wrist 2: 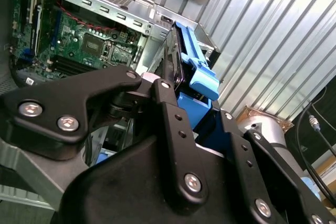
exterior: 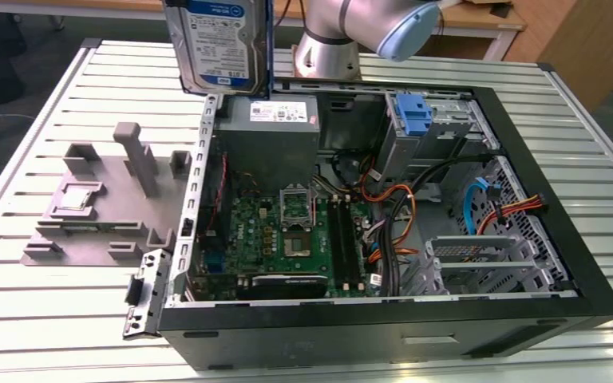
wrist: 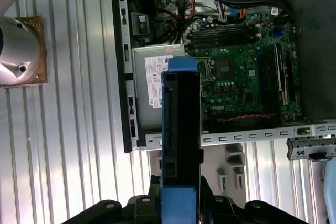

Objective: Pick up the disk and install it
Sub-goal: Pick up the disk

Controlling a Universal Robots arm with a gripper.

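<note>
The disk (exterior: 219,44), a silver drive with a blue-and-white label and a blue bracket, hangs upright in the air above the back left corner of the open computer case (exterior: 573,275) in the exterior view. In the first wrist view the disk (wrist: 181,124) shows edge-on, over the power supply (wrist: 152,82) and the case wall. My gripper (wrist: 181,198) is shut on its upper end. In the second wrist view the black fingers (wrist 2: 170,114) clamp the disk (wrist 2: 197,74) by its blue bracket, with my gripper (wrist 2: 195,109) around it.
The case lies open on a slatted metal table (exterior: 51,319), showing the motherboard (exterior: 296,231), cables, a fixed blue caddy (exterior: 413,116) and a metal drive cage (exterior: 488,259). A grey fixture (exterior: 104,207) stands at the exterior view's left. The arm's base (exterior: 328,48) is behind the case.
</note>
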